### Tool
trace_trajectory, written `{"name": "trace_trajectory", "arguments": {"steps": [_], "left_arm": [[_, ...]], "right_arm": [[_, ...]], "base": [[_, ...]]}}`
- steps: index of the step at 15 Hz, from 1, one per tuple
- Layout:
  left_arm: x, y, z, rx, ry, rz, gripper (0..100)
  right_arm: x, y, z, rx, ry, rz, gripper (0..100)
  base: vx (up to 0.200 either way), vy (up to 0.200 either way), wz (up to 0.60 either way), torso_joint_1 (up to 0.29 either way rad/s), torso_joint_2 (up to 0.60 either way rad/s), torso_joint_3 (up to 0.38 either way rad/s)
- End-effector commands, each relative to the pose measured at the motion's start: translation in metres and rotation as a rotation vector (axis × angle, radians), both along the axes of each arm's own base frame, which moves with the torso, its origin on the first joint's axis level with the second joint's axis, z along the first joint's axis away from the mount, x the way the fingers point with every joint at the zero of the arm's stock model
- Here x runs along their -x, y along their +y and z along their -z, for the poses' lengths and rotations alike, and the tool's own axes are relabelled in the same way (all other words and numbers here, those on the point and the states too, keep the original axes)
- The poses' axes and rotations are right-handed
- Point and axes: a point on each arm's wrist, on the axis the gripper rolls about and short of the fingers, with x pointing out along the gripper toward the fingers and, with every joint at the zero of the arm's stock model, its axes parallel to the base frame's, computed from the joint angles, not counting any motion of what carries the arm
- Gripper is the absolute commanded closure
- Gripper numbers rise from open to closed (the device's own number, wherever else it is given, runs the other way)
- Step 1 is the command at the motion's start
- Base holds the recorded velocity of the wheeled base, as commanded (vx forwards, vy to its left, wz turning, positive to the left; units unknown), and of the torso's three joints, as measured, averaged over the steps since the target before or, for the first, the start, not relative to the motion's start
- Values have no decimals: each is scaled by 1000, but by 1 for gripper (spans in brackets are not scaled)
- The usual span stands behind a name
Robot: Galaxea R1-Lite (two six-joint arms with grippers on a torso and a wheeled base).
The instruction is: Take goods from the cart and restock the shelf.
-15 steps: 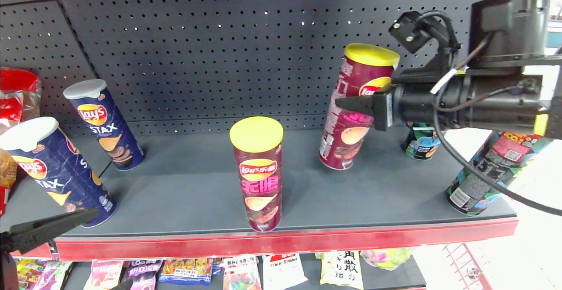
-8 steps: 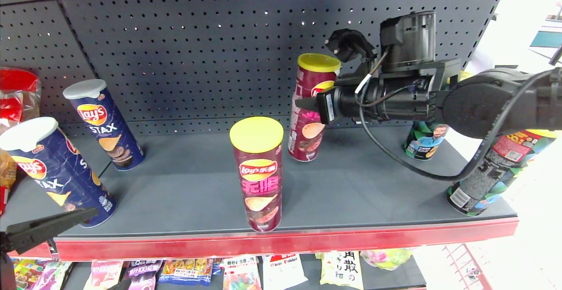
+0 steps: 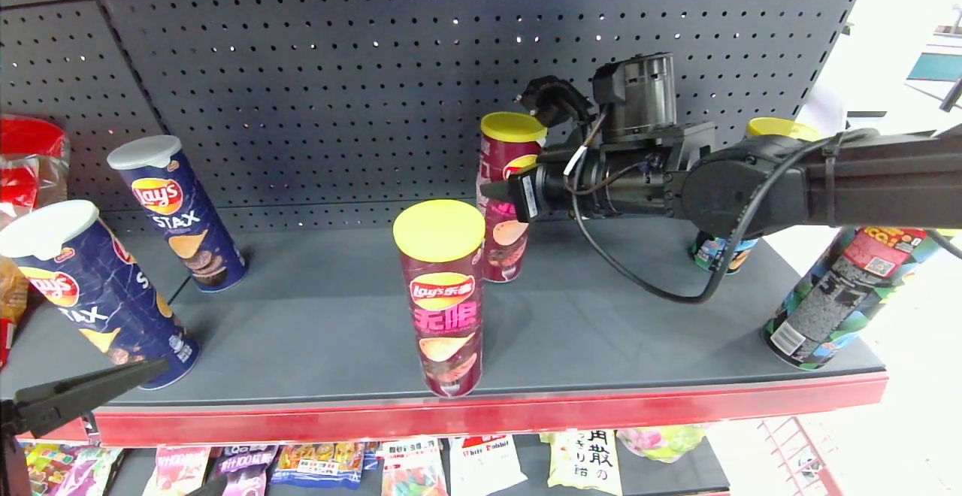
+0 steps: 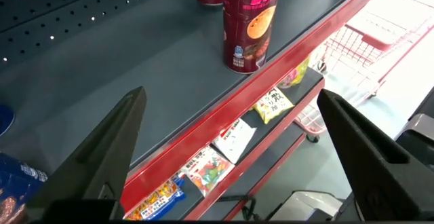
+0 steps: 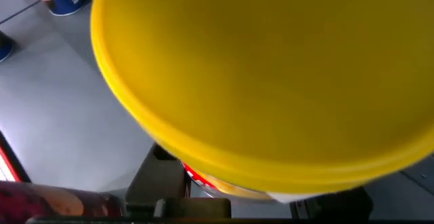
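My right gripper [image 3: 502, 189] is shut on a maroon chips can [image 3: 499, 244] with a yellow lid [image 3: 513, 126], gripping its upper half from the right. The can stands nearly upright at the back of the grey shelf [image 3: 601, 331], just behind a second maroon can [image 3: 443, 293] at the front edge. I cannot tell whether its base touches the shelf. In the right wrist view the yellow lid [image 5: 258, 75] is seen from close above. My left gripper [image 4: 230, 95] hangs open and empty in front of the shelf's front left edge; one of its fingers [image 3: 83, 391] shows in the head view.
Two blue cans [image 3: 180, 210] [image 3: 90, 285] lean on the shelf's left side. Dark patterned cans [image 3: 842, 293] [image 3: 721, 252] stand at the right. Snack bags [image 3: 481, 462] lie on the shelf below. A red wire cart [image 4: 366, 41] stands to the right of the shelving.
My right arm has carried the maroon can leftward and deeper into the shelf, from the right side to just behind the front can. The left arm has not moved.
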Motion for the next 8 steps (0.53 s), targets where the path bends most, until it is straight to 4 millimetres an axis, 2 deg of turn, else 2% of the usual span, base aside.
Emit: {"name": "trace_trajectory", "arguments": {"steps": [1, 4, 8], "left_arm": [[-1, 0, 1, -2, 7, 0, 0], [-1, 0, 2, 8, 17, -5, 0], [0, 0, 3, 12, 25, -7, 0]], "right_arm": [[-2, 8, 1, -4, -4, -14, 100], [-10, 15, 11, 3, 3, -11, 100], [-18, 19, 13, -2, -5, -8, 100]], "base": [[0, 0, 0, 0, 0, 0], [0, 0, 0, 0, 0, 0], [0, 0, 0, 0, 0, 0]]}}
